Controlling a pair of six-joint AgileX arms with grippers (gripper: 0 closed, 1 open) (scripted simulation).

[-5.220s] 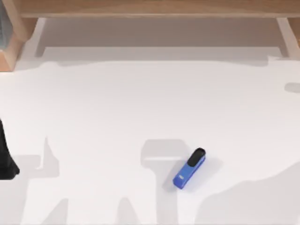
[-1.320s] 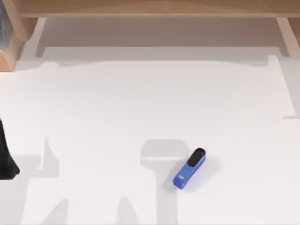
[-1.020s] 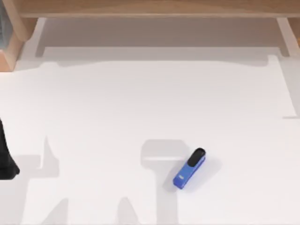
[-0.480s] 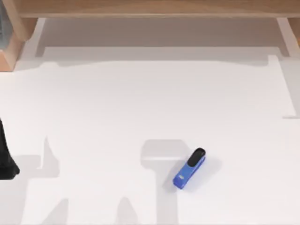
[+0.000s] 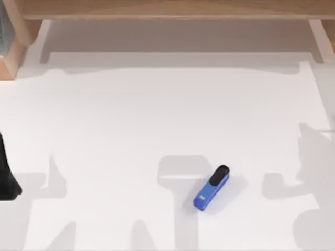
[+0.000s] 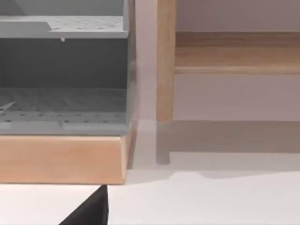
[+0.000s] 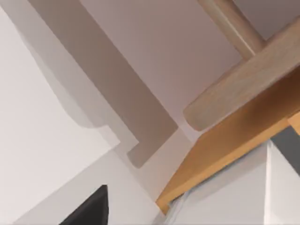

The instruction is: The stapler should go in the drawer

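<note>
White tabletop [image 5: 131, 115], wooden cabinet [image 5: 167, 8] along the far edge. Stapler [image 5: 211, 188] lying flat, near side, a bit right of center, black cap pointing far-right. Probably stiff, light, slick plastic; best pinched across the blue long sides mid-body. Left arm [image 5: 6, 175] parked at left edge. Can't tell either claw's opening; nothing touching the stapler.

Left arm parked at the table's left edge
A dark part of the left arm [image 5: 6, 178] sits low by that edge
</note>
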